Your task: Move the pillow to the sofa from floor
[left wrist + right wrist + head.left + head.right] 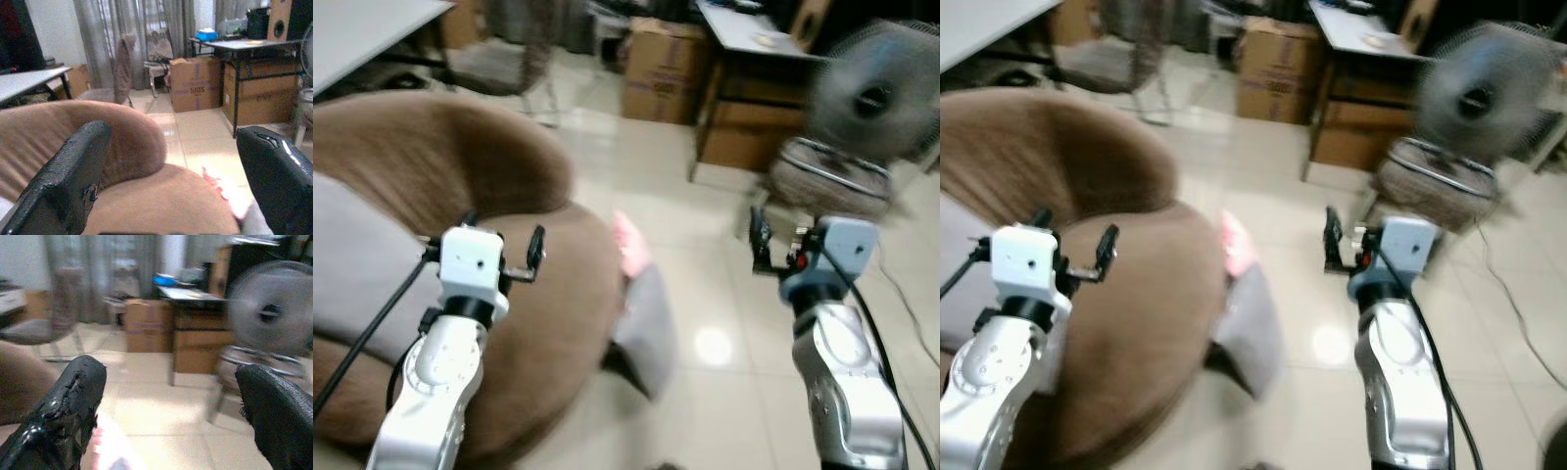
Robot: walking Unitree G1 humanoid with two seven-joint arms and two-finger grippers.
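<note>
The two silver arms are reaching forward at the bottom of the head views, nearest the camera. The left gripper (504, 257) is hovering above the brown sofa (509, 323), over its rounded seat, with its black fingers (63, 181) spread wide and nothing between them. It is touching nothing that can be made out. The right gripper (773, 247) is hanging over the pale tiled floor (705, 294), well to the right of the sofa; its fingers (63, 411) are also standing wide apart and holding nothing.

The pillow (644, 318), grey with a pink patch at its top, is lying on the floor, leaning against the sofa's right edge, between the two grippers and lower than both. It is blurred, so its exact outline cannot be told.

Beyond the right gripper a standing fan (873, 93) is facing the camera, beside a dark desk (744, 44) with cardboard boxes (661, 69) near and under it. A chair (120, 68) is standing farther back, before grey curtains.
</note>
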